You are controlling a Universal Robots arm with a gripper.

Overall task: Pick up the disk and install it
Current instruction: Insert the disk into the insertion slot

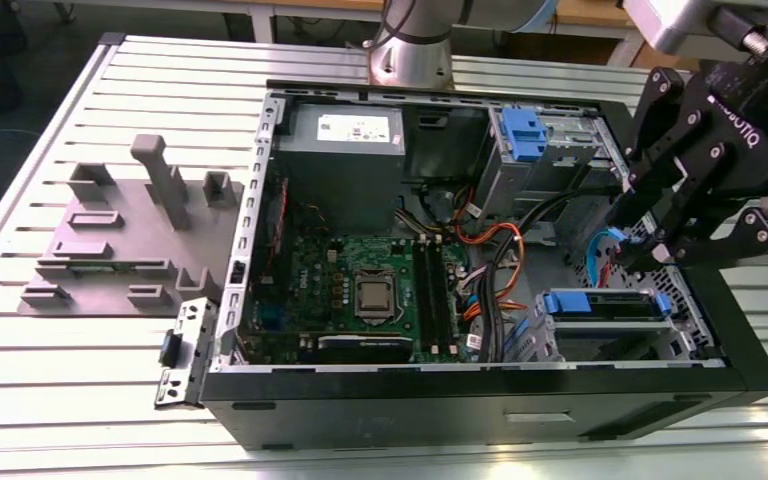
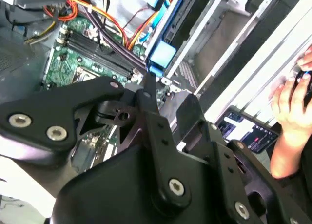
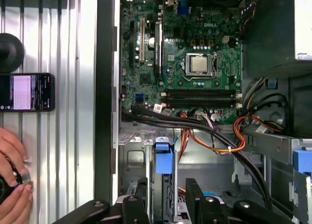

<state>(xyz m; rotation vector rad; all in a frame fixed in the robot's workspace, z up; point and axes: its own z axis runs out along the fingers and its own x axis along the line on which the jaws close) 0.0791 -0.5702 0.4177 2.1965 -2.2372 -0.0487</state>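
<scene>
The disk [image 1: 607, 303] stands on its edge in the drive cage at the open computer case's near corner, on the exterior view's right. Its blue end tab [image 3: 164, 159] points toward the motherboard. Its blue tab also appears in the second wrist view [image 2: 161, 57]. My black gripper [image 1: 635, 258] hangs just above the disk's other end, open. One finger [image 3: 142, 197] stands on each side of the disk's line in both wrist views, and nothing is clamped between them. My gripper [image 3: 168, 184] is apart from the blue tab. The same gap shows on my gripper [image 2: 168, 94] in the second wrist view.
Orange and black cables [image 3: 209, 136] run beside the cage. A second blue caddy [image 1: 524, 135] sits in the far bay, next to the grey power-supply box [image 1: 344, 135]. A person's hand [image 3: 12, 187] and a phone [image 3: 27, 92] lie on the slatted table outside the case wall [image 3: 105, 87]. A grey fixture [image 1: 131, 230] stands at the exterior view's left.
</scene>
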